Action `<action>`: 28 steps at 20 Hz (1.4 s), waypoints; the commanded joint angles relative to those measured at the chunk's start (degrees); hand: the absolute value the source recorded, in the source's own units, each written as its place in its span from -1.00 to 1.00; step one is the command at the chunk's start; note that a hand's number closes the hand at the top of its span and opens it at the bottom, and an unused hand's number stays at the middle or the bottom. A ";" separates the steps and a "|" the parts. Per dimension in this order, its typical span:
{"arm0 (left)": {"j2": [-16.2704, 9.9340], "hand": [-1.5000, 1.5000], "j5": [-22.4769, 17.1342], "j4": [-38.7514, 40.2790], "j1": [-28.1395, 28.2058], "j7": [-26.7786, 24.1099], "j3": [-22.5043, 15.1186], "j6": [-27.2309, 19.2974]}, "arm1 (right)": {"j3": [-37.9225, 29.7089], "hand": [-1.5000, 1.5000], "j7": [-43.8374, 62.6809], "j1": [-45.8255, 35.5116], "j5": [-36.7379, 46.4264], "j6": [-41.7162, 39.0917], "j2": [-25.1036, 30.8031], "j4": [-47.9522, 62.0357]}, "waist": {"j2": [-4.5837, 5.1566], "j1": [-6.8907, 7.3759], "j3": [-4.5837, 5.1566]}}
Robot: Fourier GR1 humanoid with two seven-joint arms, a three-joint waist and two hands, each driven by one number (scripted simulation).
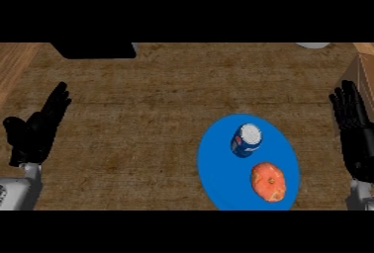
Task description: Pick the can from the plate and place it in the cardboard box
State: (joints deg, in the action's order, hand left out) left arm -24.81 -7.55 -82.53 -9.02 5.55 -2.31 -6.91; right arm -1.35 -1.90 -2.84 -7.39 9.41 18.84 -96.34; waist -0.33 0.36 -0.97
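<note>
Standing upright on blue plate [219,163]: can [246,141], orange fruit [269,182] just beside it. You see left hand [33,133] and right hand [355,133] resting, fingers straight, holding nothing. Cardboard box [363,69] (right edge) mostly cut off.

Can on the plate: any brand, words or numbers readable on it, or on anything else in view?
Can: blue side with red and white markings, too blurred to read; no words or numbers come out.
Blue plate: no text.
Orange fruit: no text.
Counter: no text or signs.
</note>
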 commanded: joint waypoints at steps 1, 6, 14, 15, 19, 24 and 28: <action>0.40 0.00 2.38 -1.86 1.79 -0.98 -0.65 -0.34 | -4.73 -1.00 -11.78 5.20 -3.03 -4.50 0.46 1.34 | 0.26 -0.61 0.91; -1.52 0.00 8.37 2.06 1.23 -4.08 -3.85 -1.06 | -11.18 -1.00 -38.44 11.84 -6.49 -10.14 -0.85 -0.18 | -0.06 -5.21 0.36; 1.49 0.00 8.97 5.38 0.36 -6.05 -6.39 0.41 | -17.59 -1.00 -66.09 17.85 0.58 -4.75 -7.49 11.44 | 0.52 -2.52 0.80; 1.35 0.00 9.44 5.65 2.11 -7.61 -6.99 0.88 | -16.38 -1.00 -68.35 19.33 4.55 -3.36 -7.13 12.42 | 0.52 -1.77 0.86; 1.67 0.00 10.04 6.47 2.50 -7.97 -6.72 0.46 | -13.22 -1.00 -63.86 29.56 16.30 4.55 -7.97 5.76 | 0.38 -1.69 1.08; 1.79 0.00 9.94 8.36 3.47 -10.48 -6.02 1.61 | -8.46 -1.00 -51.13 41.31 23.76 3.38 -8.12 -11.89 | 0.35 -1.54 1.18; 2.68 0.00 11.10 7.05 1.27 -8.63 -6.16 1.29 | -2.93 -1.00 -38.77 44.12 33.45 4.91 -10.19 -22.19 | 0.43 -0.82 1.10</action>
State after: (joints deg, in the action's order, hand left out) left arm -21.93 3.39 -76.69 -6.38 -2.84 -9.22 -6.65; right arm -8.45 -49.11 37.02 18.63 13.42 9.60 -109.29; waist 0.01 -0.79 0.12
